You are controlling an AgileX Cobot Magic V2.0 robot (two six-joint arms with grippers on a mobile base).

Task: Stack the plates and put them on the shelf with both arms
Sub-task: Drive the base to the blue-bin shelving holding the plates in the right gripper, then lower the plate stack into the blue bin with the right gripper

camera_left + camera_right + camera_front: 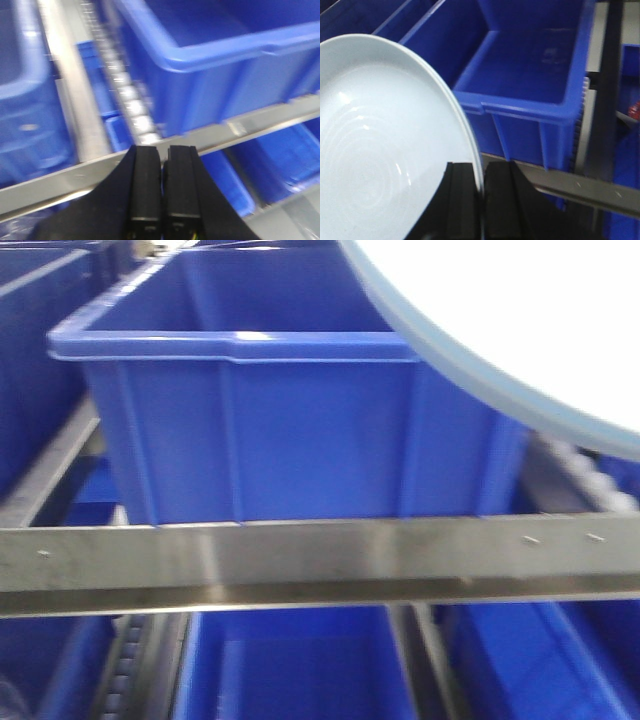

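A pale bluish-white plate [385,145] fills the left of the right wrist view, held on edge. My right gripper [481,172] is shut on its rim, one black finger [462,200] on each side. The same plate [520,310] shows at the top right of the front view, in front of the shelf. I cannot tell whether it is one plate or two stacked. My left gripper [164,150] is shut and empty, its black fingers [147,185] pressed together, pointing at the metal shelf rail [250,127].
A large blue bin [260,410] sits on the shelf behind a metal front rail [320,555]. More blue bins [290,670] stand on the level below and to the sides. Roller tracks [125,90] run between the bins.
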